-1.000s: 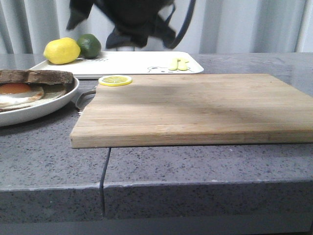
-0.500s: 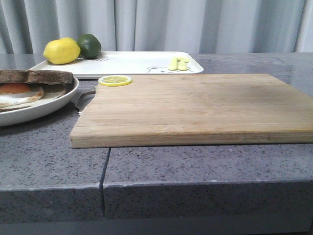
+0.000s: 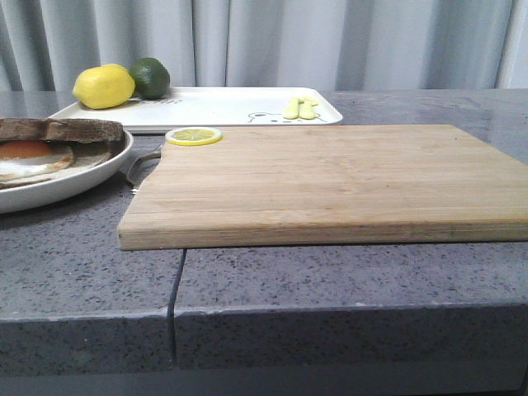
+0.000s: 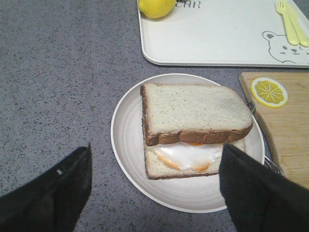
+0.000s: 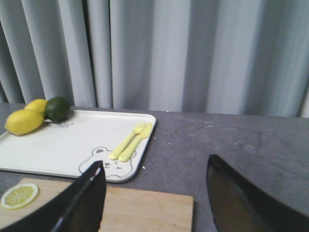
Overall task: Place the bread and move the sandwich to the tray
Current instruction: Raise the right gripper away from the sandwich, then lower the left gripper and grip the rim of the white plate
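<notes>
While the left gripper (image 4: pixel 154 193) hangs above the sandwich (image 4: pixel 193 128) with its two dark fingers (image 4: pixel 48 193) spread wide and holding nothing, the round white plate (image 4: pixel 130 145) lies between them in the left wrist view. On that plate the bread (image 4: pixel 193 108), a pale slice with a dark brown crust, sits on top of the fried egg (image 4: pixel 186 155), whose white and a little orange show along the near edge, and a second slice lies beneath the egg. From the front the plate is at the far left of the grey stone table (image 3: pixel 330 280), just beside the handle end of the wooden cutting board (image 3: pixel 330 177). A lemon slice (image 3: pixel 193 136) rests on the board's far left corner. Behind the board lies the tray (image 3: pixel 214 107), white with a bear drawing, carrying a whole lemon (image 3: pixel 104 86) and a lime (image 3: pixel 149 77) touching each other at its left end and a pale yellow fork and spoon (image 3: pixel 300 107) near the bear. The sandwich is not on the tray. In the right wrist view the right gripper (image 5: pixel 154 203) is also spread open and empty, raised over the board's far edge, facing the tray and the grey curtain (image 5: pixel 193 53) behind the table
</notes>
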